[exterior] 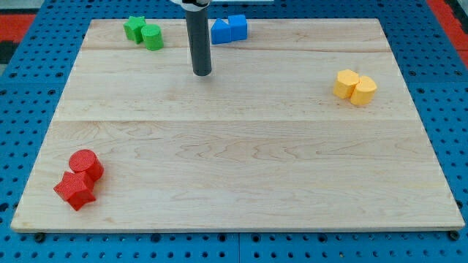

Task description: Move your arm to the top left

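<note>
My tip (pixel 202 72) rests on the wooden board (pixel 234 146) near the view's top, a little left of centre. A green star-like block (pixel 134 28) and a green cylinder (pixel 153 37) sit together to the tip's upper left. Two blue blocks (pixel 229 30) sit just to the upper right of the rod. The tip touches no block.
Two yellow blocks (pixel 355 87) sit together at the view's right. A red cylinder (pixel 85 164) and a red star-like block (pixel 75 190) sit together at the bottom left. A blue pegboard (pixel 29 88) surrounds the board.
</note>
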